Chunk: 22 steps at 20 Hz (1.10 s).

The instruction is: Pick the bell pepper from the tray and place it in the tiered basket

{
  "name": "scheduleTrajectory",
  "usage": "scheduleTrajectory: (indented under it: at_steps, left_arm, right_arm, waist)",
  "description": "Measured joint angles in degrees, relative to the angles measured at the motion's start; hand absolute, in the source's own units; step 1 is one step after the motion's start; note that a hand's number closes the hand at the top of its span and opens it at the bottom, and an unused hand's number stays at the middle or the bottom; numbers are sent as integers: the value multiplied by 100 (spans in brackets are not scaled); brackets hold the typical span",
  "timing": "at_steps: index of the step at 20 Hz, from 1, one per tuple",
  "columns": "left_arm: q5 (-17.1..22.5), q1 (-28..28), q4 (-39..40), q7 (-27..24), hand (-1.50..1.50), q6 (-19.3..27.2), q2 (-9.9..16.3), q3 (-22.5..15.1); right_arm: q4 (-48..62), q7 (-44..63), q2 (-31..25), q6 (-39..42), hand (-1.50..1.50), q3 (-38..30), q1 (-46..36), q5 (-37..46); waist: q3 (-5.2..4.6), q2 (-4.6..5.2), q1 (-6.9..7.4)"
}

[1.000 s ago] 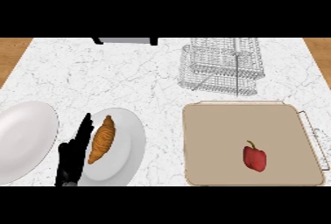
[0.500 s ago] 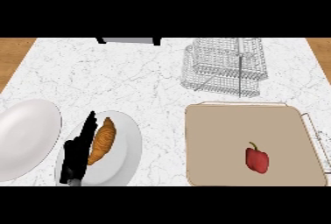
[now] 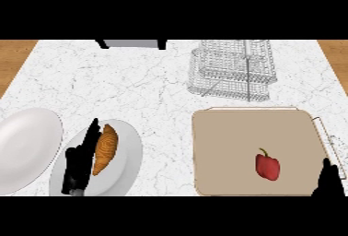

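I see bell pepper (image 3: 267, 166) alone on tray (image 3: 231, 133), open room around; right robot hand (image 3: 329, 180) cut off at edge, grip unclear; left robot hand (image 3: 80, 159) open over plate (image 3: 128, 152).

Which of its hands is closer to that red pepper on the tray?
The right hand. It shows at the lower right, just beside the bell pepper on the tray. The left hand is far off, over the croissant plate.

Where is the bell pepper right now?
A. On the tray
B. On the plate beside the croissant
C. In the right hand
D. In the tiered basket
A: the red bell pepper lies on the tan tray, apart from the right hand at the tray's lower right edge and well short of the wire tiered basket.
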Motion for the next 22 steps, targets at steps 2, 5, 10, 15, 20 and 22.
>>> scheduleTrajectory:
  at_steps: [2,5,10,15,20,22]
  left_arm:
    - [-50,52,-90,79,0,52,-51,-34]
    - [-63,26,-50,71,0,25,-52,37]
    - [-80,63,4,-13,0,-7,-80,90]
    - [-82,26,47,-15,0,-49,-76,153]
    - [-120,-15,115,-19,0,-22,-154,193]
    - [-167,59,71,-64,0,0,-188,161]
  right_arm:
    - [223,95,29,131,-150,7,-377,2]
    - [532,178,50,284,-150,-57,-845,-119]
    - [920,343,60,561,-150,-99,-1197,-324]
    - [1014,444,61,861,-150,-233,-1274,-610]
    - [1343,394,60,1016,-150,-520,-1549,-931]
    - [1455,421,59,1040,-150,-534,-1643,-1013]
  waist:
    - [4,-13,-32]
    - [6,-23,-69]
    - [8,-29,-91]
    - [8,-34,-116]
    - [11,-36,-118]
    - [13,-38,-111]
